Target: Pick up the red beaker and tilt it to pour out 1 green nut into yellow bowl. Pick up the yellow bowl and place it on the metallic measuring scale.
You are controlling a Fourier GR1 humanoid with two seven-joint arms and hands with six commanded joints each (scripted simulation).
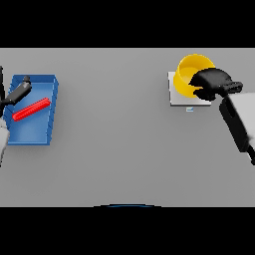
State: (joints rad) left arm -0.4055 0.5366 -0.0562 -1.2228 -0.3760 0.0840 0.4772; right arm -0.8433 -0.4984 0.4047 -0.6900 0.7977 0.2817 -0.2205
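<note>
The right hand (213,82) gripped the yellow bowl (191,72) on the scale (179,97), far right; a careless release could tip it off. Left hand (17,92) hung relaxed.

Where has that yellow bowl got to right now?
In the head view, the yellow bowl sits at the table's far right, on the metallic measuring scale, with the right hand at its rim.

The flat grey surface (119,149) carried two things directly. A shallow blue rectangular tray (30,130) lay at its far left. Well apart, at the far right, sat a pale square metallic measuring scale (175,97), its small display facing the near edge.
</note>
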